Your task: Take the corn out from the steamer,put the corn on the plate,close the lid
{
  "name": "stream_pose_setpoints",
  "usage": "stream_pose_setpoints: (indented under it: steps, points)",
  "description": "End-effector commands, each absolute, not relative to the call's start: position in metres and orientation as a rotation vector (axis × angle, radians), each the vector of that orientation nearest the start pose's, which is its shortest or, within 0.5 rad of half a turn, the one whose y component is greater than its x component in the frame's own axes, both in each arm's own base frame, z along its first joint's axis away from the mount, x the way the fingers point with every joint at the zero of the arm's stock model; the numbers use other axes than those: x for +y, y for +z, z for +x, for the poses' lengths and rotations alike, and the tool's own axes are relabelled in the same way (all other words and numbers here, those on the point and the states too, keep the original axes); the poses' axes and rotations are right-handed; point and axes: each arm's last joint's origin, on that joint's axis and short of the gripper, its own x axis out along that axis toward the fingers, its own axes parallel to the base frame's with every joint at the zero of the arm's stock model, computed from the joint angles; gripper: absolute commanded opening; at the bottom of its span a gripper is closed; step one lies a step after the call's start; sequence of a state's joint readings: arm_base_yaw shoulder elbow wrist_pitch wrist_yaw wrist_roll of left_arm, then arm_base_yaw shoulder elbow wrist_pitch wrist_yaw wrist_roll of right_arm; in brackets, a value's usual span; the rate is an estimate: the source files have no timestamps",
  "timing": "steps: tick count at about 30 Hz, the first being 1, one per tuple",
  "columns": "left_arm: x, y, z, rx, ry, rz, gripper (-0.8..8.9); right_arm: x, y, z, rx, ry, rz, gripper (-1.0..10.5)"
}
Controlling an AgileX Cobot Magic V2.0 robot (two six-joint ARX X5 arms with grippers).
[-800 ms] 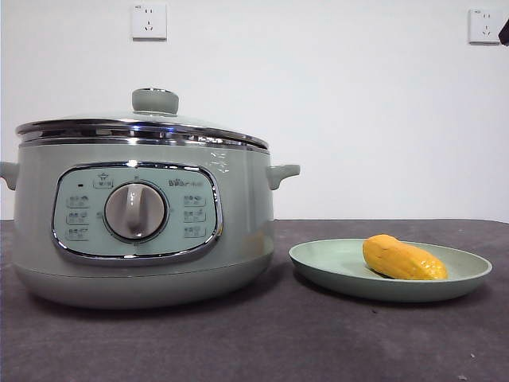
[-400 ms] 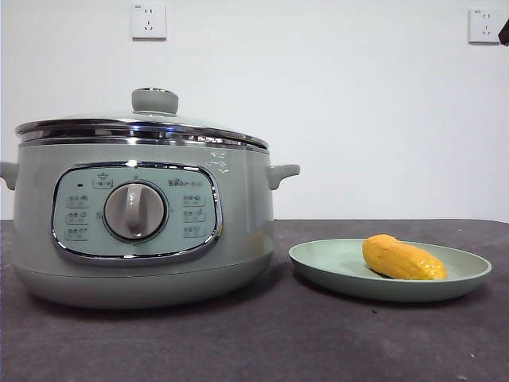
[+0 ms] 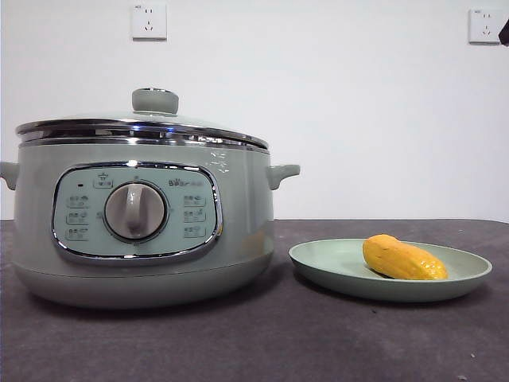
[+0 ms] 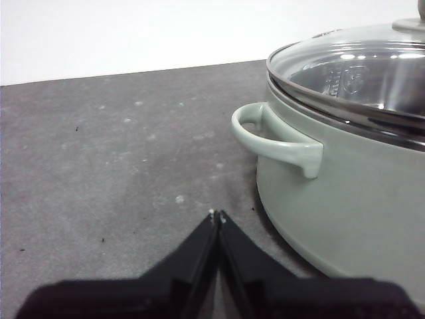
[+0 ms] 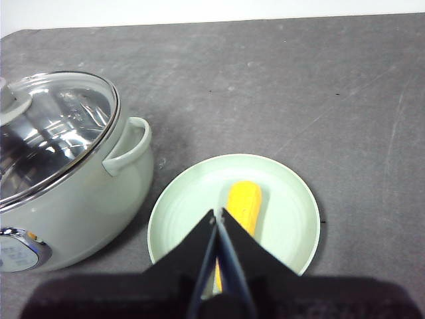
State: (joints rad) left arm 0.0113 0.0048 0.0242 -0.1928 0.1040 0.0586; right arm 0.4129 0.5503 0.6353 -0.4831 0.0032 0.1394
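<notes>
The sage-green steamer (image 3: 143,223) stands at the left with its glass lid (image 3: 143,127) seated on the rim, knob up. On the pale green plate (image 3: 334,267) to its right lies the yellow-orange corn (image 3: 402,259). From above, my right gripper (image 5: 218,214) hangs shut and empty over the plate (image 5: 285,212) and the corn (image 5: 244,203). My left gripper (image 4: 216,214) is shut and empty, low over the table beside the steamer's side handle (image 4: 279,139). The lid (image 4: 358,73) shows closed there too.
Dark grey tabletop (image 3: 262,342) runs in front of the steamer and plate. A white wall with two sockets (image 3: 149,21) stands behind. A black arm tip (image 3: 504,32) shows at the top right corner.
</notes>
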Motion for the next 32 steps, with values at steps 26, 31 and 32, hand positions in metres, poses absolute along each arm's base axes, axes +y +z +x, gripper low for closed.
stream_pose_setpoints:
  steps: [26,31,32]
  points:
    - [-0.002,0.148,0.095,0.181,-0.095,0.038,-0.04,0.023,0.232,0.1,0.038,0.325,-0.095,0.0]
    - [-0.002,0.148,0.095,0.181,-0.095,0.038,-0.04,0.013,0.199,0.097,0.053,0.282,-0.056,0.0]
    - [-0.002,0.148,0.095,0.181,-0.095,0.038,-0.04,0.011,0.194,0.097,0.055,0.267,-0.05,0.0]
